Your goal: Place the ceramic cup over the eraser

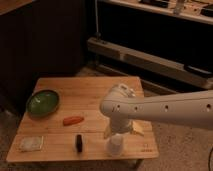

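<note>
1. One small white tapered ceramic cup (115,146) stands near the wooden table's (95,100) 5 o'clock edge. It is probably light, rigid, slick and chippable, and best held across its side walls.
2. At the cup's 9 o'clock, apart, lies the small black rectangular eraser (78,142).
3. Just above the cup sits the gripper (116,134); it is open and grips nothing.

A white, smooth-shelled robot arm (172,109) reaches in from the right edge of the view, its long thick link running almost level and slightly downward toward the left. Small dark dots sit in a row along its side. The link ends in a bulbous rounded joint housing (118,101) near the middle of the view, where the arm bends straight down. Below this bend hangs the gripper (116,133), pointing downward in the lower centre, largely hidden by the wrist above it.
</note>
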You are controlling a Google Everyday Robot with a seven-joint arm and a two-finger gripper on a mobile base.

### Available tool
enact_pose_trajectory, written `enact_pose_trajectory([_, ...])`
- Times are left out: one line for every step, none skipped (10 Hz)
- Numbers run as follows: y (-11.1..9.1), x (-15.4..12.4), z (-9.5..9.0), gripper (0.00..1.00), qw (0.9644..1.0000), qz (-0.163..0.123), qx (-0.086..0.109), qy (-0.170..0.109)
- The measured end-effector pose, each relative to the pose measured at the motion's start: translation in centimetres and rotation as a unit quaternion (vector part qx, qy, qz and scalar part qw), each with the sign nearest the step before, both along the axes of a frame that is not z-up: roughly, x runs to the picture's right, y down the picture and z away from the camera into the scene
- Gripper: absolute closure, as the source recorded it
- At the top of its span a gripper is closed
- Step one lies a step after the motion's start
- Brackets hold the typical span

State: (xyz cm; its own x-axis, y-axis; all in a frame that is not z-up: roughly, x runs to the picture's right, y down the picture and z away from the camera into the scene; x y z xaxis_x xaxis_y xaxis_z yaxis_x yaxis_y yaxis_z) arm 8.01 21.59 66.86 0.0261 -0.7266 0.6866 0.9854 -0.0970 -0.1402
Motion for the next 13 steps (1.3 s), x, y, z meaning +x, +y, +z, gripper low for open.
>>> enact_pose_trajectory([0.12,-0.02,-0.04,0.04,1.0000,-0.002,-0.001,0.000])
enact_pose_trajectory([0.24,0.00,-0.07,0.04,1.0000,-0.003,-0.002,0.000])
enact_pose_trajectory([0.34,0.03,-0.10,0.04,1.0000,-0.003,-0.003,0.000])
enact_pose_trajectory([0.44,0.01,-0.08,0.04,1.0000,-0.004,-0.005,0.000])
enact_pose_trajectory([0.54,0.01,-0.04,0.04,1.0000,-0.005,-0.006,-0.001])
enact_pose_trajectory([0.59,0.03,-0.04,0.04,1.0000,-0.006,-0.006,-0.001])
enact_pose_trajectory([0.68,0.06,-0.03,0.04,0.9999,-0.008,-0.007,-0.002])
enact_pose_trajectory([0.72,0.06,-0.01,0.04,0.9999,-0.009,-0.008,-0.002])
enact_pose_trajectory([0.69,0.04,0.00,0.04,0.9999,-0.009,-0.008,-0.002])
enact_pose_trajectory([0.71,0.07,0.03,0.04,0.9999,-0.010,-0.009,-0.002])
enact_pose_trajectory([0.73,0.06,0.03,0.04,0.9999,-0.010,-0.010,-0.002])
enact_pose_trajectory([0.78,0.05,0.05,0.04,0.9999,-0.011,-0.010,-0.003])
enact_pose_trajectory([0.79,0.05,0.06,0.04,0.9999,-0.012,-0.011,-0.003])
